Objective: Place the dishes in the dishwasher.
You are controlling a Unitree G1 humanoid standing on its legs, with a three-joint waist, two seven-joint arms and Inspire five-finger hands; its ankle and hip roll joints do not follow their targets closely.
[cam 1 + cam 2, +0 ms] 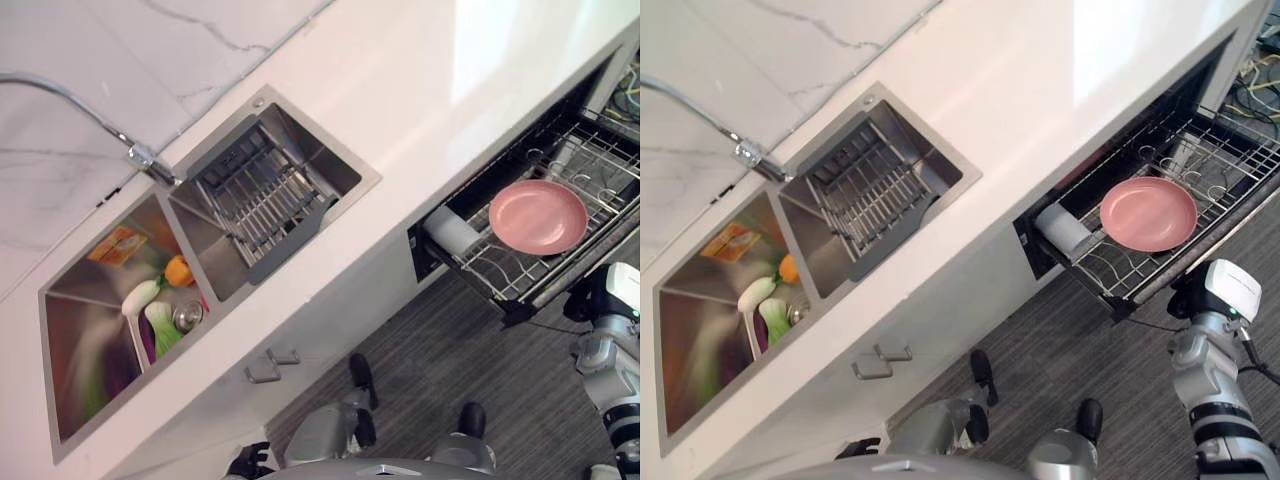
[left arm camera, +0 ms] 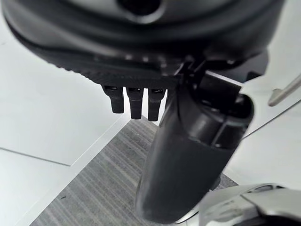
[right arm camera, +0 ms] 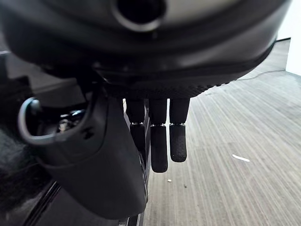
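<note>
while both hands [image 2: 136,101] [image 3: 157,136] hang empty, a pink plate [image 1: 538,216] lies in the dishwasher rack [image 1: 590,150].

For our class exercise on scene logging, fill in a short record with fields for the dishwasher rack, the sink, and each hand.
Dishwasher rack: pulled-out wire rack holding a round pink plate and a white cup lying on its side
Sink: steel double sink; grey drainer basket in one basin, colourful food in the other
Left hand: open, holding nothing
Right hand: closed, holding nothing

left hand [image 2: 188,155] fingers relaxed, right hand [image 3: 103,155] closed, both empty
</note>
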